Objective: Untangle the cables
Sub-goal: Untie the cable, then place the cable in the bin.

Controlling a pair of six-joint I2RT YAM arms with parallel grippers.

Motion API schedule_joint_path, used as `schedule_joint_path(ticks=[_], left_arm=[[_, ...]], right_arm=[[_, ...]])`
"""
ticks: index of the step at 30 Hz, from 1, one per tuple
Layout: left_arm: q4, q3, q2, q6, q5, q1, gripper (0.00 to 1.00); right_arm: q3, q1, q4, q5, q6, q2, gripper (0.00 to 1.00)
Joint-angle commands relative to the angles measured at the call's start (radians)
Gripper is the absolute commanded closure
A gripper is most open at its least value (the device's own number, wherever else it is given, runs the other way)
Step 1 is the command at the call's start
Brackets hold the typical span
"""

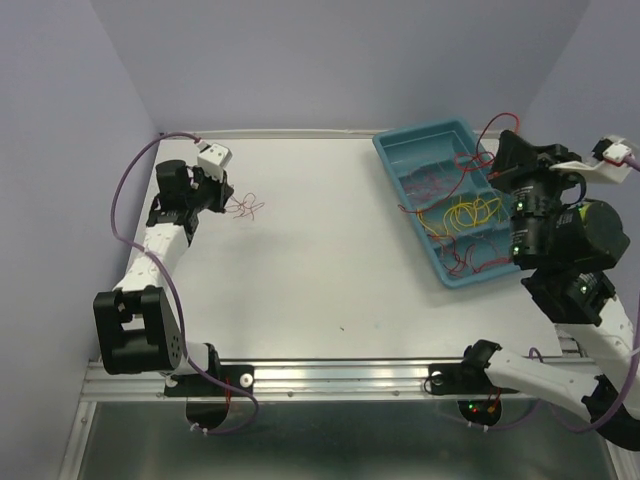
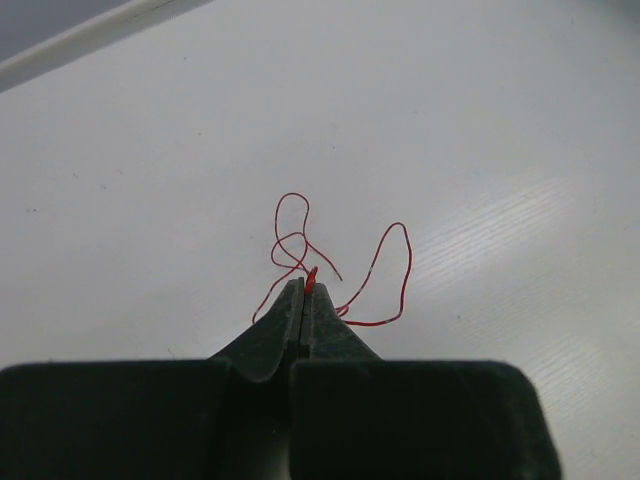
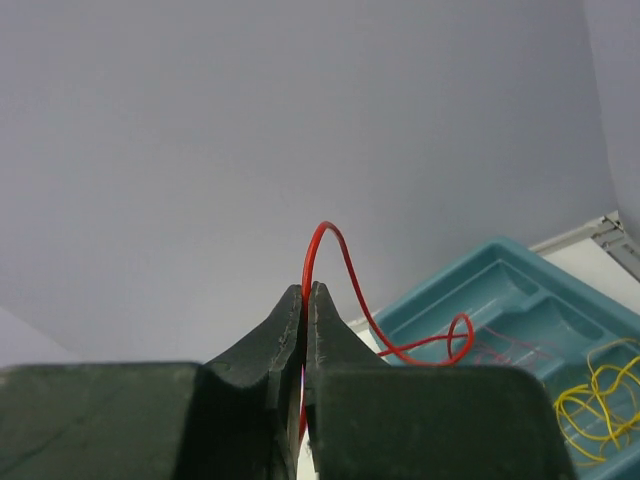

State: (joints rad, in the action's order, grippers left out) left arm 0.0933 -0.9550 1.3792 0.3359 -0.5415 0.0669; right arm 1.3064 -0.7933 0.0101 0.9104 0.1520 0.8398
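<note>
Top view first: the left gripper [image 1: 226, 198], a black two-finger claw, is above the white table [image 1: 330, 260], pinching a thin curly red wire strand [image 1: 248, 208] that sprawls just right of its tips. The right gripper [image 1: 497, 158] is raised at the far right edge of the teal plastic compartment tray [image 1: 395, 150]. A long red wire loop [image 1: 492, 124] arches over the claw, and a tangle of yellow and red wires [image 1: 470, 213] lies in the tray nearer the arm bases.

Left wrist: fingers pressed together, the strand [image 2: 311, 278] clamped at the very tips, its loops flat on the table ahead and to the right.

Right wrist: the claw is clamped on the red loop [image 3: 322, 232], which rises above the tips and drops right toward the tray [image 3: 500, 290].
</note>
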Motion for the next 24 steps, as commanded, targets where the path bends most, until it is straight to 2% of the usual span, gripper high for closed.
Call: schedule_joint_path(ticks=[1,6,10,13,19,24], left_arm=[[0.019,0.019,-0.045,0.023,-0.012,-0.027,1.00],[0.013,0.028,-0.058,0.026,-0.024,-0.042,1.00],[-0.033,0.000,-0.066,0.031,-0.171,-0.064,1.00],[-0.122,-0.071,-0.086,0.032,-0.206,-0.177,1.00],[-0.125,-0.140,-0.151,-0.027,-0.137,-0.393,1.00],[-0.147,-0.246,-0.132,-0.075,-0.143,-0.463,1.00]], right_arm=[[0.181,-0.004,-0.013,-0.002,-0.071,0.015,0.99],[0.260,-0.003,0.013,0.060,-0.107,0.047,0.99],[0.292,-0.003,0.013,0.076,-0.118,0.041,0.99],[0.281,-0.004,0.013,0.055,-0.108,0.019,0.99],[0.216,-0.004,0.045,0.127,-0.097,-0.031,1.00],[0.081,-0.003,0.053,0.169,-0.063,-0.145,0.99]])
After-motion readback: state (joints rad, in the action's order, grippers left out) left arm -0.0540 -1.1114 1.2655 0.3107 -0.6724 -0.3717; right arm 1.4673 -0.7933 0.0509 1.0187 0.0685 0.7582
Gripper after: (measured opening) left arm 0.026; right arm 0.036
